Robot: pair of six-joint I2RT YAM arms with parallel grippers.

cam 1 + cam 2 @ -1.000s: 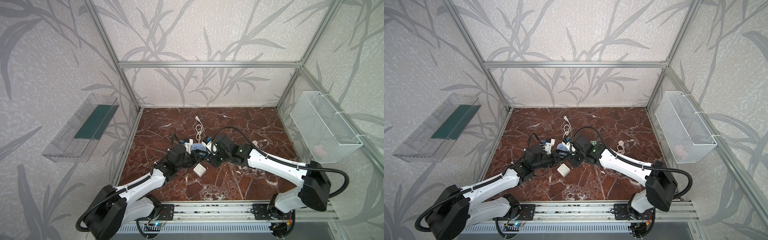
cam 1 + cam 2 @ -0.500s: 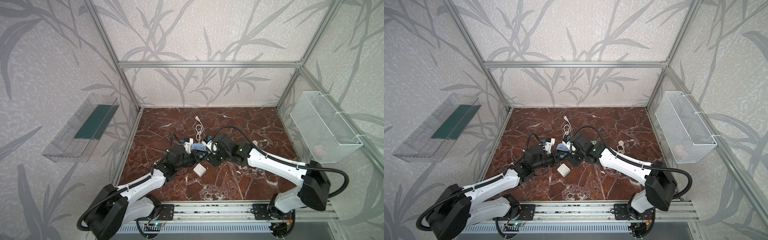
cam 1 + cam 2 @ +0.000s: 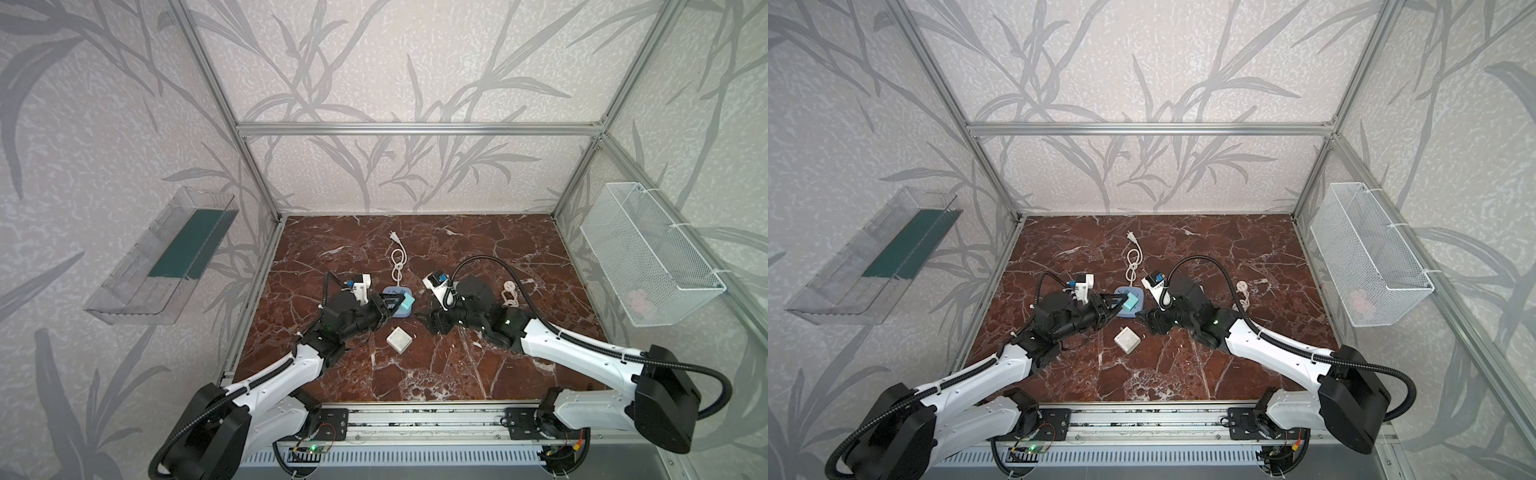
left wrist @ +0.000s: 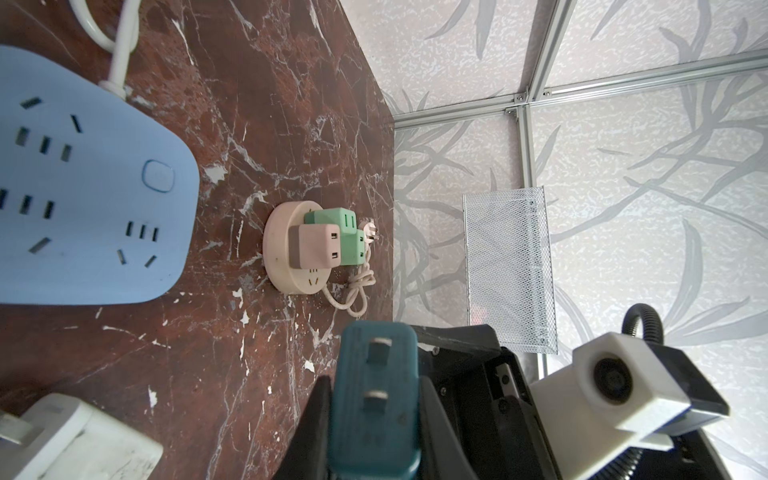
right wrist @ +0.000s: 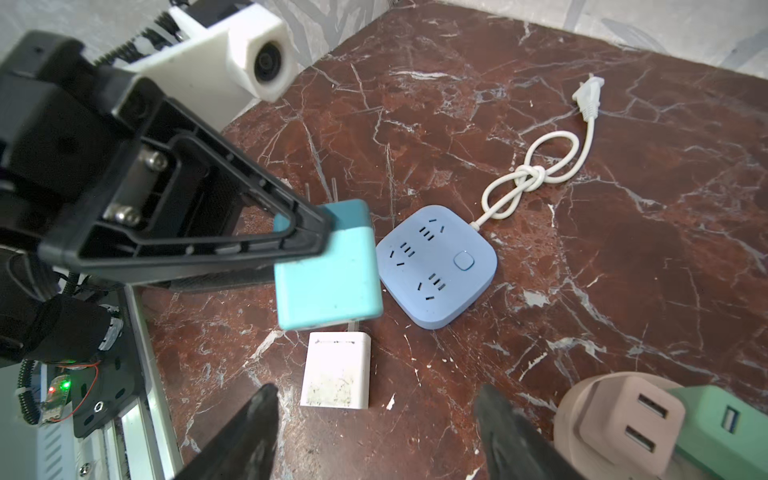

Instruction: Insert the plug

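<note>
Plug clamped tight in my left claw, near blue power strip; my right claw spread wide, empty.

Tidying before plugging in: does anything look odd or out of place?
The white cord of the rounded blue power strip is tied in a knot, and the white cube charger has a dark-smudged face.

I see plug pale teal, darker teal at prong end. Strip pale blue, cord white. Beside strip: charger white, smudged. Floor red-brown marble, white veins. Walls grey leaf print.
</note>
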